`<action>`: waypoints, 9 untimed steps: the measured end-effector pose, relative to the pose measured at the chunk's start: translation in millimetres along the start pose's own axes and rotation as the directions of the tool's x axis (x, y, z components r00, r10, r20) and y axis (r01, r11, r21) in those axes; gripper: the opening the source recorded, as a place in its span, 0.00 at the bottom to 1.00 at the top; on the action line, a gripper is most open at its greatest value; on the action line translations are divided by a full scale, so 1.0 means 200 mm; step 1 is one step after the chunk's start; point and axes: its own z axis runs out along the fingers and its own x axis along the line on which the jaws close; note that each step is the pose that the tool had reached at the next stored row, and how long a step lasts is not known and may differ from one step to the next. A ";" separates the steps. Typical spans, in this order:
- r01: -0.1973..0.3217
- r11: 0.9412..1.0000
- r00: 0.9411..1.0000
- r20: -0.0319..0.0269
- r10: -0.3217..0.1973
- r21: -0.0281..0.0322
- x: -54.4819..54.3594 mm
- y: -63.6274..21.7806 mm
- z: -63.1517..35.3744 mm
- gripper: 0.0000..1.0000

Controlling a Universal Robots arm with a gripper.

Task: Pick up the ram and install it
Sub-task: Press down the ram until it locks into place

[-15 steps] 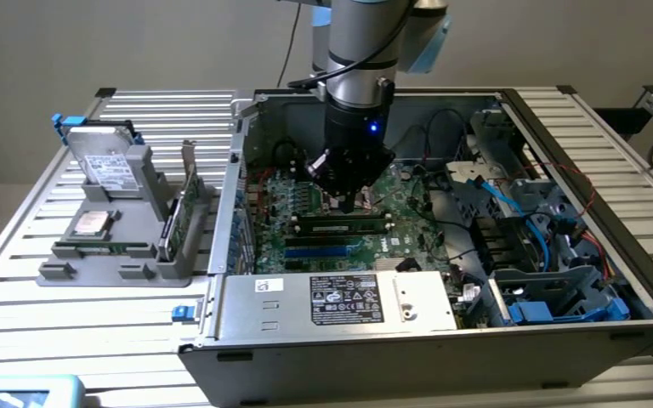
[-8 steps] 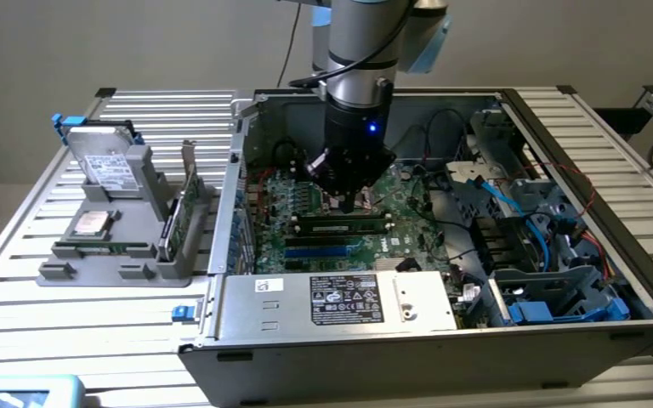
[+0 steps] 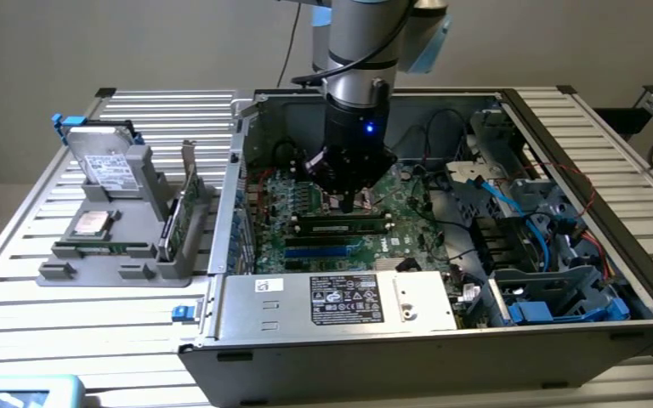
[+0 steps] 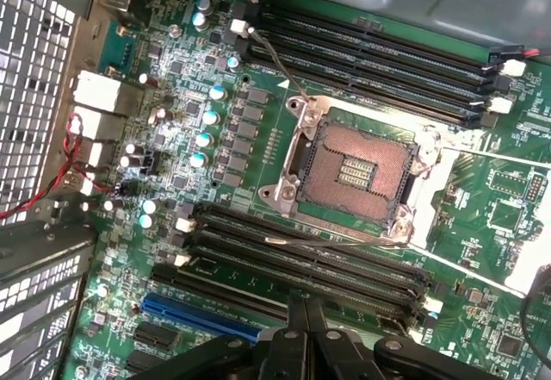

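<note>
Exterior view: gripper (image 3: 355, 206) shut, empty-looking, down inside computer case (image 3: 553, 204), tips just above ram (image 3: 342, 226) lying seated in motherboard slot; stick's long axis runs across view, left-right.

Wrist view: closed fingers (image 4: 306, 328) over black slots (image 4: 301, 259), parallel beside socket (image 4: 353, 173).

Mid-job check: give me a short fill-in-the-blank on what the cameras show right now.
1. The gripper is down inside the open computer ____.
2. Its fingers are ____, with nothing between them.
3. In the exterior view, a ram stick lies in a slot of the ____, just below the gripper.
4. The processor socket on the board is ____, its contacts bare.

Missing words: case; shut; motherboard; empty
</note>
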 end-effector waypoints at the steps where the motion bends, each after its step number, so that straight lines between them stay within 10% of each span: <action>1: -0.013 1.000 1.000 0.000 0.013 0.000 0.00 0.000 0.000 0.11; 9: -0.097 0.995 0.995 0.005 0.097 -0.001 0.00 0.000 -0.001 0.11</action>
